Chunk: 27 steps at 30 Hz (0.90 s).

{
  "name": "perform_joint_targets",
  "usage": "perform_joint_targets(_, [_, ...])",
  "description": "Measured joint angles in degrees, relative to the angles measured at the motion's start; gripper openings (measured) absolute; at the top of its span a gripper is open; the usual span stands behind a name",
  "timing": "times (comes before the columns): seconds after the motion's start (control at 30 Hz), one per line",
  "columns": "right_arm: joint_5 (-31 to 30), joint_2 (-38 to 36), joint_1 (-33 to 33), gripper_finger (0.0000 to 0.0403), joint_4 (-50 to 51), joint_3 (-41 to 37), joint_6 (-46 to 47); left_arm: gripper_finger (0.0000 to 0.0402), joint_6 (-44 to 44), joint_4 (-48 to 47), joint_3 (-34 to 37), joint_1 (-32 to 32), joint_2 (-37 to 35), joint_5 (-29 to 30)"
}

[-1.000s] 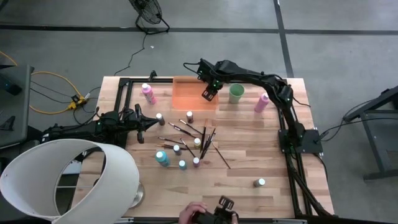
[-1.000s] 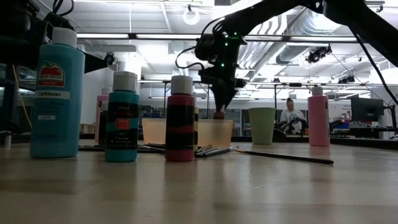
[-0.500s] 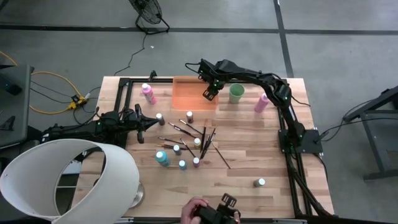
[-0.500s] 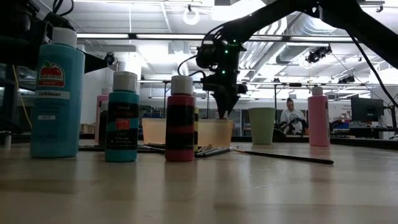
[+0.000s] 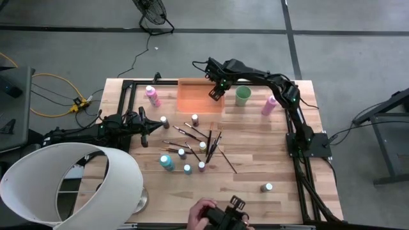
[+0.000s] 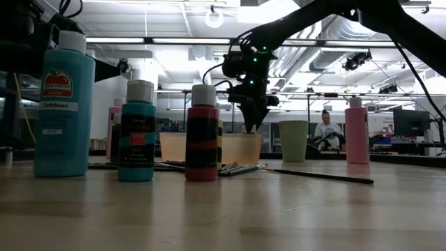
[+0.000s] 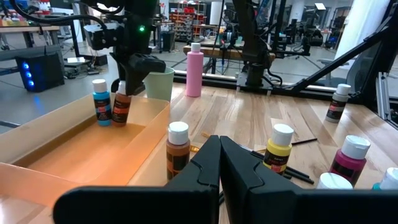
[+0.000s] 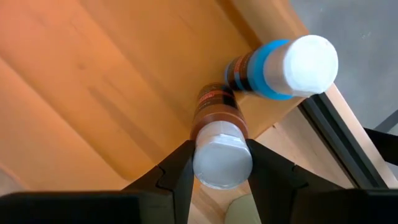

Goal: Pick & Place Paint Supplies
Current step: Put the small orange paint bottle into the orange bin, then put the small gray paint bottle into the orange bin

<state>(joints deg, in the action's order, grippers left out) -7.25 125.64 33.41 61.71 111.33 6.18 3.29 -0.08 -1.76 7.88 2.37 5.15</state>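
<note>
Setting the brown bottle (image 8: 219,127) down in the orange tray (image 7: 74,155).
Right gripper (image 8: 219,165) pinching its white cap, blue bottle (image 8: 280,68) just beyond; next, spreading and lifting straight clear. Left gripper (image 7: 219,163) waiting, pressed together.

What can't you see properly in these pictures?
- High view: the right gripper covers the bottles in the orange tray.
- Low view: the red bottle hides part of the tray.
- Right wrist view: the brown bottle hides its own base, so whether it stands on the tray floor is unclear.
- Left wrist view: bottle labels are too small to read.
</note>
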Motion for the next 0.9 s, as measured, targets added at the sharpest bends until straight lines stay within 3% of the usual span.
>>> perform_joint_targets(0.17, [0.0,0.0,0.1,0.0131,0.0,0.0,0.2,0.0,0.0,0.0,0.0,0.0,0.0,0.0])
perform_joint_targets(0.5, [-0.3,0.0,0.1,0.0185,0.0,0.0,1.2,0.0,0.0,0.0,0.0,0.0,0.0,0.0])
perform_joint_targets(0.9, [-0.1,-0.4,0.1,0.0189,1.1,0.0,3.1,0.0,0.0,0.0,0.0,0.0,0.0,0.0])
